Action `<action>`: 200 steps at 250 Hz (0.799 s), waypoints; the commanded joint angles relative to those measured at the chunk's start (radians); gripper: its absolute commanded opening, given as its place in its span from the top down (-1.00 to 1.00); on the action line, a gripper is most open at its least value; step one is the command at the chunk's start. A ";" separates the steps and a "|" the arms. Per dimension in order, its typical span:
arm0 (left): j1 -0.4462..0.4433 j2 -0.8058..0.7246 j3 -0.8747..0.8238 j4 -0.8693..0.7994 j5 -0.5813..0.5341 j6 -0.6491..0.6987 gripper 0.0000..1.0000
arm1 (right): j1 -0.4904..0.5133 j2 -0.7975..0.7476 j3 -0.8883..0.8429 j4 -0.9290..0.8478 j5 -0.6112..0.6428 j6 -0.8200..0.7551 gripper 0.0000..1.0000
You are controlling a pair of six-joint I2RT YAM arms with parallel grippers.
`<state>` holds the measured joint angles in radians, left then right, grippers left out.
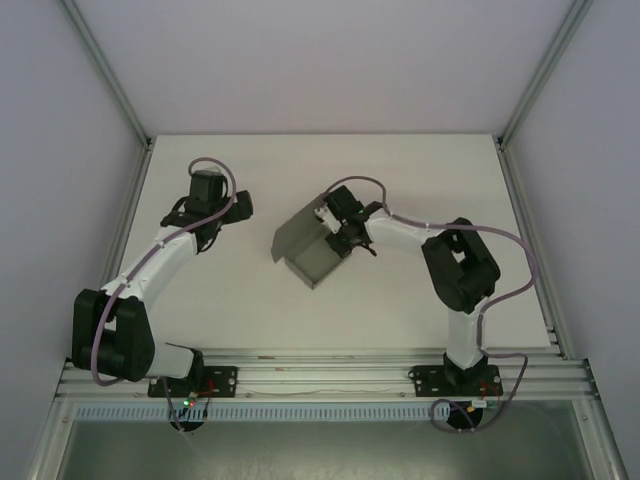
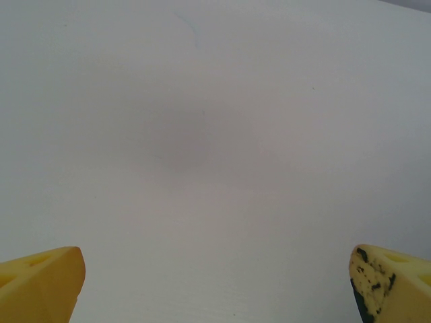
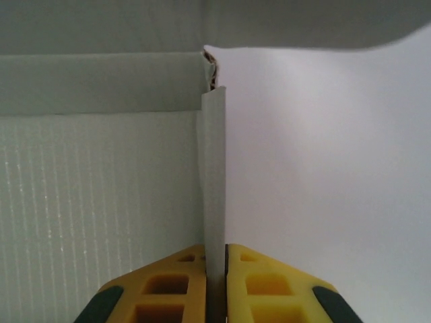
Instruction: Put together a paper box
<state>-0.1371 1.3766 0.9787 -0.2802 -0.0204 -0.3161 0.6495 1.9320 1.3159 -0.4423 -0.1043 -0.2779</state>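
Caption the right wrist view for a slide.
Right gripper shut on an upright panel of the grey paper box, seen edge-on between yellow fingers.

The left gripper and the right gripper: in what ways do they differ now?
The left gripper is open, nothing between its fingers; the right gripper is shut on a wall of the paper box. The left gripper faces the table, apart from the box; the right gripper is at the box. Both have yellow fingers.
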 commanded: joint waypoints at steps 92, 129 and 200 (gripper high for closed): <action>0.005 0.053 0.043 0.034 0.110 0.058 -1.00 | 0.070 -0.058 -0.050 -0.175 0.353 0.806 0.58; 0.005 0.047 0.010 0.127 0.308 0.153 -1.00 | 0.071 -0.114 -0.030 -0.163 0.387 0.728 0.24; -0.001 0.050 0.057 0.181 0.667 0.374 -1.00 | 0.038 -0.338 -0.065 -0.023 0.428 0.453 -0.65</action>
<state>-0.1371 1.4288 0.9943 -0.1543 0.4133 -0.0929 0.7170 1.6981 1.2694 -0.5671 0.2771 0.3439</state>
